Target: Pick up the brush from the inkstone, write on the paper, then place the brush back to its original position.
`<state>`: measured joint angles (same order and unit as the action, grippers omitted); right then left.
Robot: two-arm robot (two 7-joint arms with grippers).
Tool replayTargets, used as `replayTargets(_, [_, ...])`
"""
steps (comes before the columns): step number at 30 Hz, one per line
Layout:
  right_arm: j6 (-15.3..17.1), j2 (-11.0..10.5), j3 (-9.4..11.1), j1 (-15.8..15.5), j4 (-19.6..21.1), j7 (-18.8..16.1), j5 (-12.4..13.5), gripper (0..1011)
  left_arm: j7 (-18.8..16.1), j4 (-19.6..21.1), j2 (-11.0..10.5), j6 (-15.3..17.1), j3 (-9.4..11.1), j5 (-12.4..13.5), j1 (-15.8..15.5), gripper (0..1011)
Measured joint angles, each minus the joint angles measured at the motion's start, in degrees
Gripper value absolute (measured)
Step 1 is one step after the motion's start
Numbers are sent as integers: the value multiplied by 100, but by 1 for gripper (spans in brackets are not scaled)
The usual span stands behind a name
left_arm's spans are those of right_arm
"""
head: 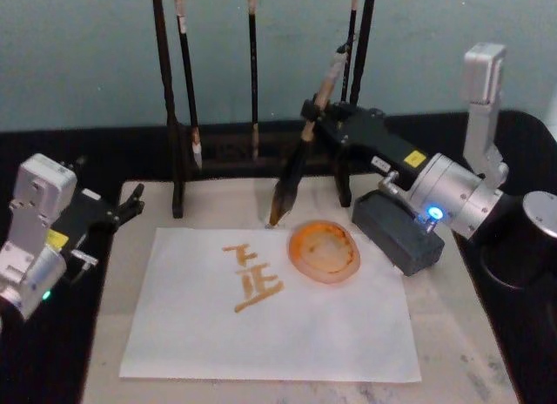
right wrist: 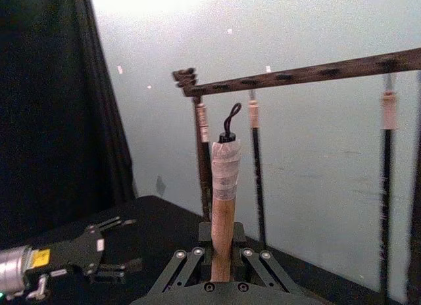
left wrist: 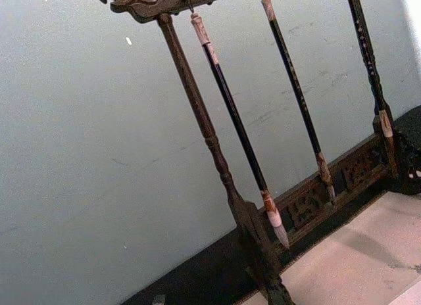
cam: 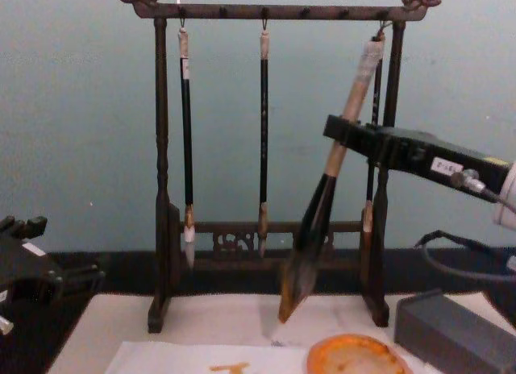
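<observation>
My right gripper [head: 311, 113] is shut on the tan handle of the brush [head: 290, 179], holding it tilted in the air. Its dark bristle head [cam: 305, 259] points down, with the tip over the far edge of the paper [head: 287, 334], just left of the inkstone [head: 325, 251]. The inkstone, a round orange dish, rests on the paper's far right part. Orange strokes [head: 252, 279] mark the sheet's middle. In the right wrist view the handle [right wrist: 223, 200] rises between the fingers [right wrist: 191, 260]. My left gripper [head: 129, 204] is parked open at the table's left edge.
A dark wooden brush rack [cam: 164, 189] stands at the back with three slim black brushes [cam: 264, 132] hanging from it, close behind the held brush. A grey block [head: 399, 232] lies right of the inkstone. The beige mat [head: 452, 334] lies under the paper.
</observation>
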<state>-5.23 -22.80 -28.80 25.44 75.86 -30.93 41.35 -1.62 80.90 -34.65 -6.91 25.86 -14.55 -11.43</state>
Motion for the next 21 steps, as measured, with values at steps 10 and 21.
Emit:
replayTargets(10, [-193,204,-194,107,-199,-165,-474,176,0,0,0,0,0,0,0,1010])
replayTargets(21, [-480,499,-355,311,-593,-425,-915,176,0,0,0,0,0,0,0,1010])
